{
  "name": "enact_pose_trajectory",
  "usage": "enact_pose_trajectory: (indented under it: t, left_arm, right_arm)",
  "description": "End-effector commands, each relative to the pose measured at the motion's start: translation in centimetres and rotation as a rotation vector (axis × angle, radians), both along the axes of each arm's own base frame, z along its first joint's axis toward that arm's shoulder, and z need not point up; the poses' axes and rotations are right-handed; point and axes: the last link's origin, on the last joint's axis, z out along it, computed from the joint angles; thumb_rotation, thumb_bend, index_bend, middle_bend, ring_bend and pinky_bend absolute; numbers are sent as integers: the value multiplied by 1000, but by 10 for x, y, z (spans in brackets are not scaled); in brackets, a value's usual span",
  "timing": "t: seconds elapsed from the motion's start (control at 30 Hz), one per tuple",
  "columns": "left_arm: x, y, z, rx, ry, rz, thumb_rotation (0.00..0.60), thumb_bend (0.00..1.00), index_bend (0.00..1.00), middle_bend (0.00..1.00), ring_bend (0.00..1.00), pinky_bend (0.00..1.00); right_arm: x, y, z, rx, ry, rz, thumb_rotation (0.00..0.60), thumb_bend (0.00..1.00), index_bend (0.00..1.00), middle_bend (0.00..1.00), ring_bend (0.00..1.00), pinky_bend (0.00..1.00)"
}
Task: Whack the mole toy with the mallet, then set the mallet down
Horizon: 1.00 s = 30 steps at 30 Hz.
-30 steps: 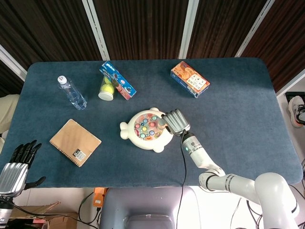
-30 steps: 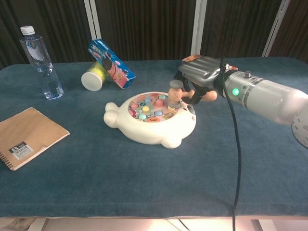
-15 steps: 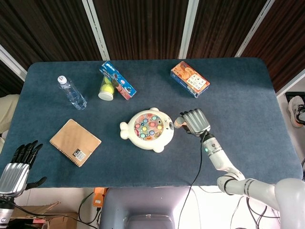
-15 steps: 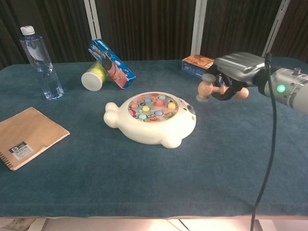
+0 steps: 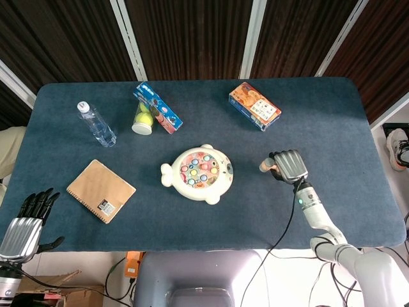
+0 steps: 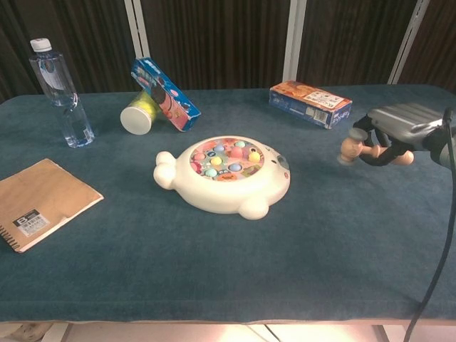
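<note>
The cream mole toy (image 5: 198, 173) (image 6: 224, 174) with coloured pegs sits in the middle of the blue table. My right hand (image 5: 287, 165) (image 6: 399, 128) is to its right, well clear of it, and grips the small wooden mallet (image 6: 356, 148) (image 5: 265, 167) above the cloth. The mallet's head points left toward the toy. My left hand (image 5: 25, 220) hangs off the table's front left corner, fingers apart, holding nothing; the chest view does not show it.
A water bottle (image 5: 97, 125), a brown notebook (image 5: 101, 190), and a blue box (image 5: 158, 107) leaning on a yellow cup (image 5: 143, 119) lie left of the toy. An orange box (image 5: 255, 106) lies at the back right.
My right hand has carried the mallet off the toy's pegs and away to the right, and is still moving, about midway between the toy and the table's right edge. The left hand barely moved.
</note>
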Motion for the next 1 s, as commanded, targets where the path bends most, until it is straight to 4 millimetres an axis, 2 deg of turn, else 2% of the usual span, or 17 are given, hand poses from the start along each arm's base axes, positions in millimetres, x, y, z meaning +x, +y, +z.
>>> enact_pose_trajectory:
  t: [0.03, 0.23, 0.63, 0.9, 1.0]
  left_arm:
    - [0, 0, 0, 0, 0, 1, 600, 81, 46, 0, 0, 51]
    - [0, 0, 0, 0, 0, 2, 600, 80, 46, 0, 0, 51]
    - [0, -1, 1, 2, -2, -3, 600, 99, 46, 0, 0, 51]
    - [0, -1, 2, 5, -5, -3, 600, 101, 46, 0, 0, 50]
    - [0, -1, 2, 3, -5, -3, 600, 100, 46, 0, 0, 51]
  right_arm:
    - [-6, 5, -14, 25, -21, -1, 600, 528, 941, 761, 588, 615]
    - [-9, 2, -19, 20, -32, -16, 600, 527, 832, 744, 521, 602]
    - [-13, 2, -21, 34, -55, -36, 600, 526, 771, 702, 491, 584]
    - [-14, -1, -20, 59, -55, -52, 600, 526, 582, 566, 426, 525]
    - [-14, 0, -20, 57, -56, -53, 600, 522, 545, 540, 422, 522]
